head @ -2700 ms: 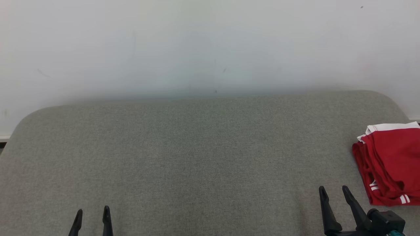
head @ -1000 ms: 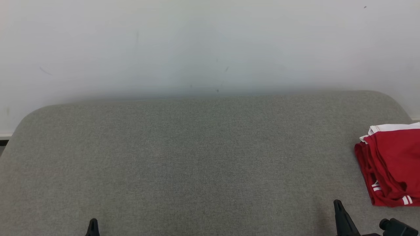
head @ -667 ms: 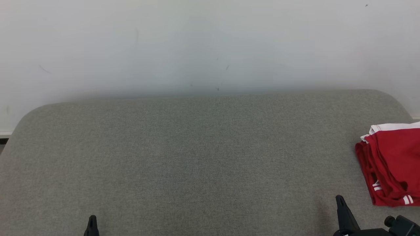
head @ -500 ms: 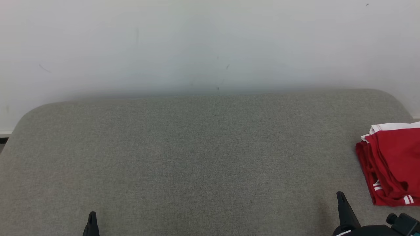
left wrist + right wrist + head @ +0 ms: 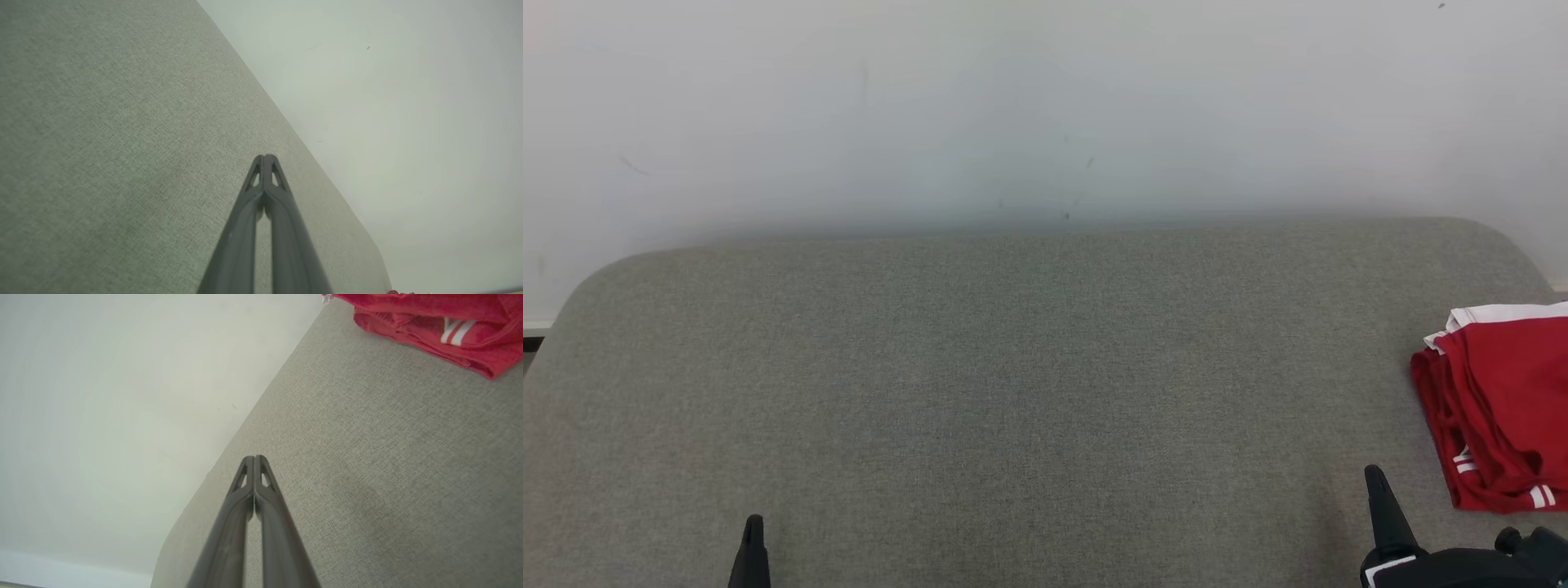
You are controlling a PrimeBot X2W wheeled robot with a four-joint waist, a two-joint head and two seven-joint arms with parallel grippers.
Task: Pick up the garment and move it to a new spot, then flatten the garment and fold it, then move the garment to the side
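Garment (image 5: 1499, 408), folded red knit with white trim, lies at the right edge of the round-cornered grey woven bench (image 5: 1013, 367), open weave stretching leftward, with left gripper (image 5: 754, 524) and right gripper (image 5: 1374, 475) clenched empty near the front edge.

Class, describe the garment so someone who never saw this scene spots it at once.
Start at the wide grey padded surface below the white wall. At its right edge lies the garment, folded: the one red thing there, with white trim.
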